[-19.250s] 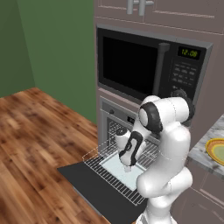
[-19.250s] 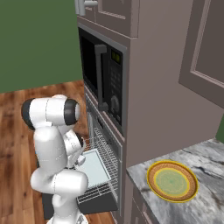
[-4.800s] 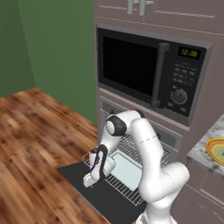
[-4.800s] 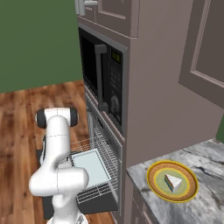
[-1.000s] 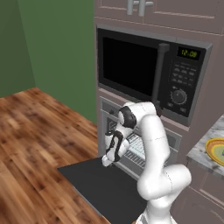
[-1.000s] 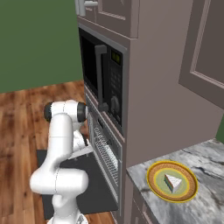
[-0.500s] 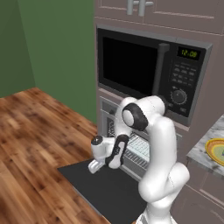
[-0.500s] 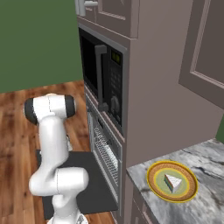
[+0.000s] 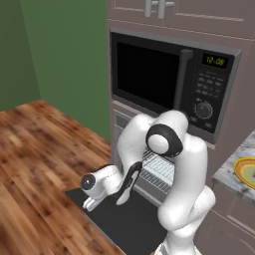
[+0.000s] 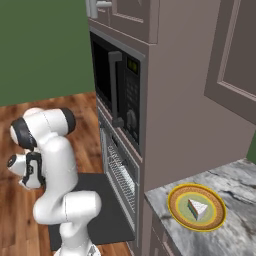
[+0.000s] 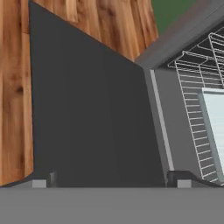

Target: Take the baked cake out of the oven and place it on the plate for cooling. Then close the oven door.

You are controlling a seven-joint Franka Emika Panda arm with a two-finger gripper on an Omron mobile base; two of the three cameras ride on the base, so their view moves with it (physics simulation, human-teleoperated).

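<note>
The cake (image 10: 198, 206), a wedge-shaped slice, lies on the yellow-rimmed plate (image 10: 181, 216) on the marble counter; the plate's (image 9: 243, 167) edge also shows at the right of the left base view. The oven (image 9: 158, 168) stands open with its wire rack (image 11: 194, 83) pushed inside. Its dark oven door (image 9: 130, 223) hangs dropped down flat. My gripper (image 9: 90, 202) hovers well above the open door, away from the cavity. In the hand view the gripper (image 11: 111, 180) is open with nothing between its fingertips (image 11: 42, 179), and the oven door (image 11: 87, 122) lies well below.
A black microwave (image 9: 164, 79) sits above the oven. A pale tray (image 11: 216, 127) rests on the rack. Wooden floor (image 9: 35, 149) spreads to the left of the door, and the green wall (image 9: 64, 60) stands behind it. The counter (image 10: 235, 200) runs to the right of the oven column.
The hand has swung out from the oven opening, leftward, to well above the open door. Its jaws have stayed open.
</note>
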